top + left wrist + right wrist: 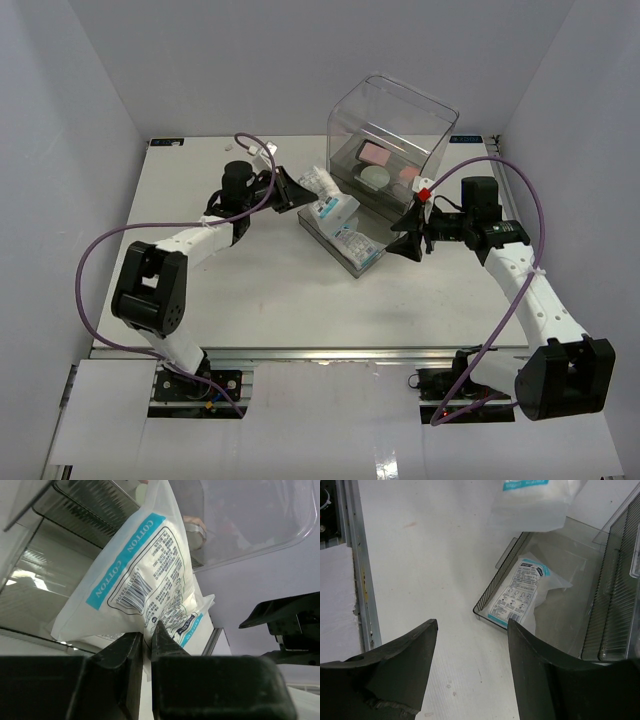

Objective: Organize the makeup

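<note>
left gripper (149, 639) pinching cotton packet (135, 575), right gripper (471, 630) spread, hovering

Left arm stretched forward, left gripper (148, 635) jaws clamped on cotton packet (135, 575). Right arm extended, right gripper (472, 630) jaws apart, holding nothing.

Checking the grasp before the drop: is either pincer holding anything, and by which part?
The left pincer is shut on the cotton packet, pinching its middle. The right pincer is open and holds nothing.

Bright, even light; soft shadows.
</note>
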`<state>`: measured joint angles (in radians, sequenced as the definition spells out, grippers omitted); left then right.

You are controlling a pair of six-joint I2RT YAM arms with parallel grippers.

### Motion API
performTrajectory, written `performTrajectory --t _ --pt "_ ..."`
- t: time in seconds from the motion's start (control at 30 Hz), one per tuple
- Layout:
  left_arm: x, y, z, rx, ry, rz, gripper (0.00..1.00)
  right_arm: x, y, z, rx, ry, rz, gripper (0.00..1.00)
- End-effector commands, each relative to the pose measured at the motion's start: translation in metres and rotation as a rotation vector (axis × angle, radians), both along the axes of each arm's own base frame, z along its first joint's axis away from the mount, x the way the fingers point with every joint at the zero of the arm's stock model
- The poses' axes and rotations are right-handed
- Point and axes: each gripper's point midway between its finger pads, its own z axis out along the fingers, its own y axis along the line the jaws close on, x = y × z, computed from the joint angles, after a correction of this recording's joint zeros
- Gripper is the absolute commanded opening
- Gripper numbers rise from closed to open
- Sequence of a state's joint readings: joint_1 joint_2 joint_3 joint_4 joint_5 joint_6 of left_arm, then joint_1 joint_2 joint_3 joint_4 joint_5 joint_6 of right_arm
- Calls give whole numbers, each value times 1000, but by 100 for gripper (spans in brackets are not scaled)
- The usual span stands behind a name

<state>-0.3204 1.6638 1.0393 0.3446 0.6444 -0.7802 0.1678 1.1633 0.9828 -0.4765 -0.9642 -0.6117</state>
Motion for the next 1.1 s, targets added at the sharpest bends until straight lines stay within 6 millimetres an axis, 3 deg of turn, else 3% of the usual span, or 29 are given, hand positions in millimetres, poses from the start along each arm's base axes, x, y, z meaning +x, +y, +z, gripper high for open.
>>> performTrajectory --t 0.0,0.3,0.47,0.7,1.07 --pt "8 -24 6 -55 37 1 15 0 -1 8 24 -40 8 64" --pt "19 -45 -23 -125 222 25 16 1 -2 7 26 -34 5 64" --pt "36 -55 -35 -121 285 21 16 1 -2 6 26 -34 6 64" --pt "55 -62 -68 -93 396 56 16 0 -3 5 26 -29 3 64" --pt "63 -69 -103 -26 471 69 17 1 -3 4 27 -25 4 64"
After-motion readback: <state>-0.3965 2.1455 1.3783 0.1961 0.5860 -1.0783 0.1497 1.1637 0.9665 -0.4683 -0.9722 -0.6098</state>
